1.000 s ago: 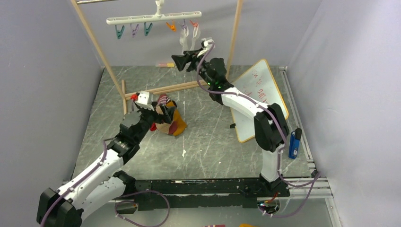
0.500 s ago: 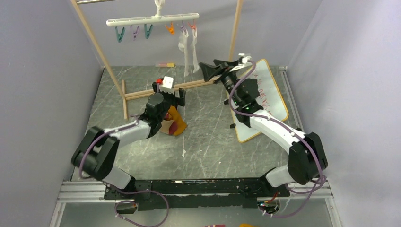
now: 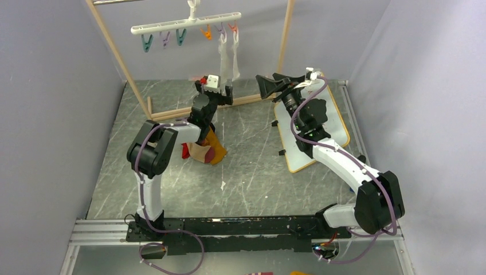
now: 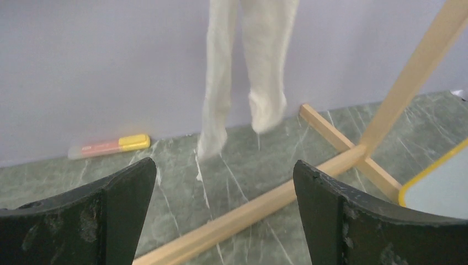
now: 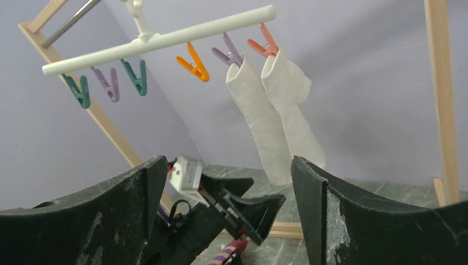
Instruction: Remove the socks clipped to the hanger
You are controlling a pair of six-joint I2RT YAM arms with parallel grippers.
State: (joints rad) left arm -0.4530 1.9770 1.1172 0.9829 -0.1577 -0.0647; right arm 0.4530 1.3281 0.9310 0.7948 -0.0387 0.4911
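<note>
Top view: two socks [image 3: 227, 57] hang clipped at the right end of the hanger [image 3: 186, 22]; left gripper [image 3: 223, 96] and right gripper [image 3: 261, 86] stand near them, both released, empty. Left wrist view: a low grasp may stretch a sock, not unclip it. Right wrist view: converging arms may collide.

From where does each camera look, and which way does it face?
Top external: high behind the bases, looking down across the table to the hanger; left arm, right arm visible.
Left wrist: low, facing the back wall and white socks; left fingers below.
Right wrist: tilted upward at hanger and socks; right fingers, left arm below.
Shared: all show the white socks.
</note>
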